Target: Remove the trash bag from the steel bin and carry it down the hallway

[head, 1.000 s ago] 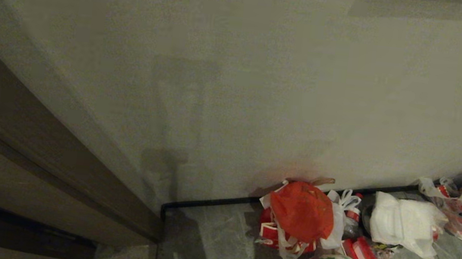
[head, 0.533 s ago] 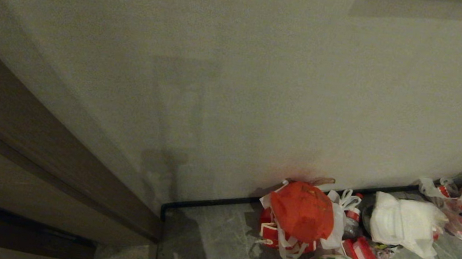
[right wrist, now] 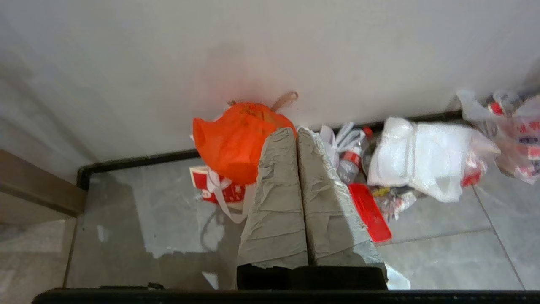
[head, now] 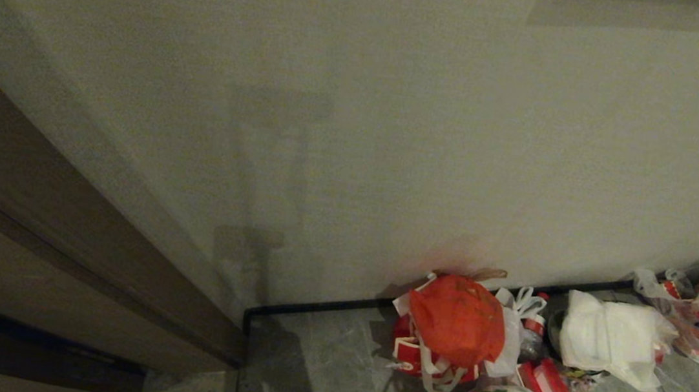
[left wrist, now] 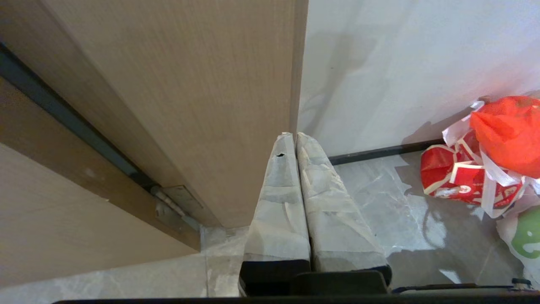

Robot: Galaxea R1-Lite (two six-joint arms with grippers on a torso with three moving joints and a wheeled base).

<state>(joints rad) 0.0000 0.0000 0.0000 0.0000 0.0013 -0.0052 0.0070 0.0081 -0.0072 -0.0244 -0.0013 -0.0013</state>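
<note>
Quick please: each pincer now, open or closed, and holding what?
Left pincer: closed, holding nothing.
Right pincer: closed, holding nothing.

No print reads clearly; the red-and-white bag (left wrist: 460, 179) perhaps carries lettering, too blurred.

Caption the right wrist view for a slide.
Right gripper shut and empty above an orange bag and other trash bags along the hallway wall.

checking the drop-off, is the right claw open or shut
Shut: the right claw shows both taped fingers pressed together, nothing between them, above the orange bag.
</note>
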